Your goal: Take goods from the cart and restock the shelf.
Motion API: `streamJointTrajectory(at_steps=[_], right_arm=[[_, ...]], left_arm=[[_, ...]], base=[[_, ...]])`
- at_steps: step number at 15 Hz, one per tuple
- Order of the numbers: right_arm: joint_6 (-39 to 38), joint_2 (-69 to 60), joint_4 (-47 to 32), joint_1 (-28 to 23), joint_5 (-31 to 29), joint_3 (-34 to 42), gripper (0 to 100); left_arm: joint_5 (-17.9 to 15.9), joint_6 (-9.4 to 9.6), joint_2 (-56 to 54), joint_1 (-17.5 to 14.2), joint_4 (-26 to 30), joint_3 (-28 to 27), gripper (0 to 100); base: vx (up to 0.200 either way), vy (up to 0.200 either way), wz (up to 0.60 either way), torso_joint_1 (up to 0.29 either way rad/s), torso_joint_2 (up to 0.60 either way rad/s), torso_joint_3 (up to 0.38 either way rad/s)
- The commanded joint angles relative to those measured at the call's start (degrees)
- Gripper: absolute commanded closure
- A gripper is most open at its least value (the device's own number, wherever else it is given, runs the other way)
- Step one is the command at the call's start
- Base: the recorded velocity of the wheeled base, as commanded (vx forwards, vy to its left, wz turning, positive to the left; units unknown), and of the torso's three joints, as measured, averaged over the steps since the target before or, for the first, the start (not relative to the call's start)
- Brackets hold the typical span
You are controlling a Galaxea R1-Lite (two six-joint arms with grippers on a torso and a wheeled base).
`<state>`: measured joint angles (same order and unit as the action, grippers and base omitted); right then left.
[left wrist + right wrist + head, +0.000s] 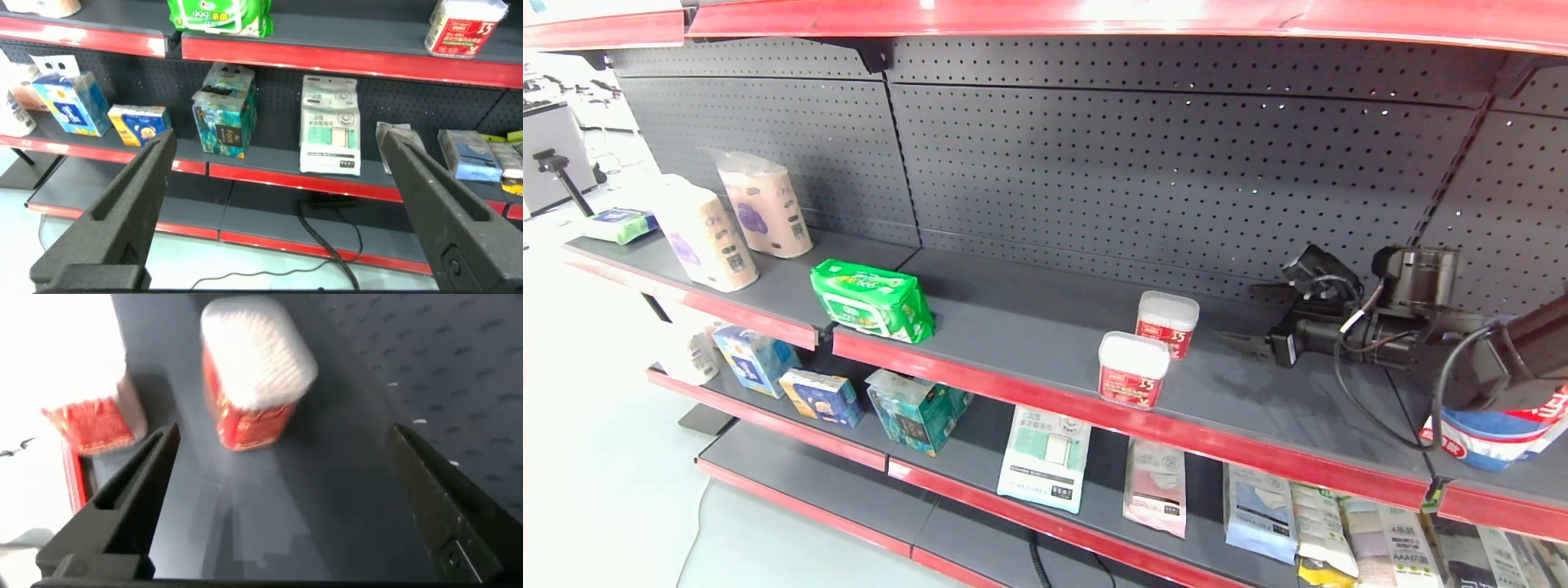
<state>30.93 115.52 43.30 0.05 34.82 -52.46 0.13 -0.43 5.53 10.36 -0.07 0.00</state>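
While your right gripper (1240,317) hangs low over the middle shelf (1029,318), its two fingers are spread wide with nothing between them. Straight ahead of its fingertips, a little way off, a red-and-white tub (1167,322) stands upright on the board. In the right wrist view that tub (257,371) sits just beyond the gap of the gripper (282,461). It is probably clear of both fingers, though the blur there leaves that unsure. A second tub (1133,367) of the same kind stands ahead and to one side of the gripper, nearer the shelf's red front edge. The wrist view shows this one (90,416) apart from the first.

Behind the right gripper, under its arm, a blue, red and white bag (1494,433) rests on the same shelf. Far ahead along the board lies a green wipes pack (872,300).

Your left gripper (276,139) is likewise spread wide and carries nothing. It faces the lower shelf (270,170), where a teal box (225,110) and a white-and-green pack (329,126) stand well ahead of its fingers. The wipes pack (221,15) sits on the shelf above them.
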Motion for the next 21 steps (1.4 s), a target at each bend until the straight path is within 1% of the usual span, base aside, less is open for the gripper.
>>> streamJointTrajectory(at_steps=[1, 3, 4, 5, 7, 8, 9, 10, 11, 12, 13, 15, 16, 17, 18, 19, 21], right_arm=[[-1.1, -7.1, 0.0, 0.6, -2.6, 2.9, 0], [-3.3, -12.8, 0.0, 0.5, -5.7, 6.6, 0], [-3.3, -12.8, 0.0, 0.5, -5.7, 6.6, 0], [-8.0, -20.9, -0.1, 0.7, -11.0, 12.4, 0], [-12.5, -30.0, -0.2, 0.6, -16.6, 19.0, 0], [-15.6, -37.6, -0.7, 0.2, -20.9, 24.3, 0], [-17.1, -44.7, -2.1, 0.0, -23.8, 29.1, 0], [-17.7, -51.2, -4.7, -0.1, -25.7, 32.9, 0], [-18.6, -59.5, -10.3, -0.1, -27.3, 36.5, 0], [-19.9, -65.4, -15.2, -0.1, -27.7, 38.5, 0], [-22.8, -78.1, -26.4, -1.0, -27.9, 41.9, 0], [-25.0, -92.2, -40.4, -4.5, -27.8, 43.1, 0], [-25.7, -96.9, -45.1, -4.8, -27.6, 43.0, 0], [-25.7, -100.2, -47.9, -4.8, -27.8, 43.1, 0], [-25.5, -107.3, -52.7, -4.8, -27.7, 44.4, 0], [-25.7, -110.1, -53.8, -4.4, -27.0, 45.9, 0], [-27.9, -110.1, -52.2, -4.3, -26.3, 47.0, 0]], left_arm=[[0.0, -0.01, 0.1, 0.0, 0.0, 0.0, 0], [0.0, -0.01, 0.1, 0.0, 0.0, 0.0, 0], [0.0, -0.01, 0.1, 0.0, 0.0, 0.0, 0], [0.0, -0.01, 0.1, 0.1, 0.0, 0.0, 0], [0.0, -0.01, 0.1, 0.0, 0.0, 0.0, 0], [0.0, -0.01, 0.1, 0.0, 0.0, 0.0, 0], [0.0, -0.01, 0.1, 0.0, 0.0, 0.0, 0], [0.0, -0.01, 0.1, 0.0, 0.0, 0.0, 0], [0.0, -0.01, 0.1, 0.0, 0.0, 0.0, 0], [0.0, -0.01, 0.1, 0.0, 0.0, 0.0, 0], [0.0, -0.01, 0.1, 0.0, 0.0, 0.0, 0], [0.0, -0.01, 0.1, 0.0, 0.0, 0.0, 0], [0.0, -0.01, 0.1, 0.0, 0.0, 0.0, 0], [0.0, -0.01, 0.1, 0.0, 0.0, 0.0, 0], [0.0, -0.01, 0.1, 0.0, 0.0, 0.0, 0], [0.0, -0.01, 0.1, 0.0, 0.0, 0.0, 0], [0.0, -0.01, 0.1, 0.0, 0.0, 0.0, 0]], base=[[0.0, 0.0, 0.0, 0.0, 0.0, 0.0], [0.0, 0.0, 0.0, 0.0, 0.0, 0.0], [0.0, 0.0, 0.0, 0.0, 0.0, 0.0], [0.0, 0.0, 0.0, 0.0, 0.0, 0.0], [0.0, 0.0, 0.0, 0.0, 0.0, 0.0], [0.0, 0.0, 0.0, 0.0, 0.0, 0.0], [0.0, 0.0, 0.0, 0.0, 0.0, 0.0], [0.0, 0.0, 0.0, 0.0, 0.0, 0.0], [0.0, 0.0, 0.0, 0.0, 0.0, 0.0], [0.0, 0.0, 0.0, 0.0, 0.0, 0.0], [0.0, 0.0, 0.0, 0.0, 0.0, 0.0], [0.0, 0.0, 0.0, 0.0, 0.0, 0.0], [0.0, 0.0, 0.0, 0.0, 0.0, 0.0], [0.0, 0.0, 0.0, 0.0, 0.0, 0.0], [0.0, 0.0, 0.0, 0.0, 0.0, 0.0], [0.0, 0.0, 0.0, 0.0, 0.0, 0.0], [0.0, 0.0, 0.0, 0.0, 0.0, 0.0]])
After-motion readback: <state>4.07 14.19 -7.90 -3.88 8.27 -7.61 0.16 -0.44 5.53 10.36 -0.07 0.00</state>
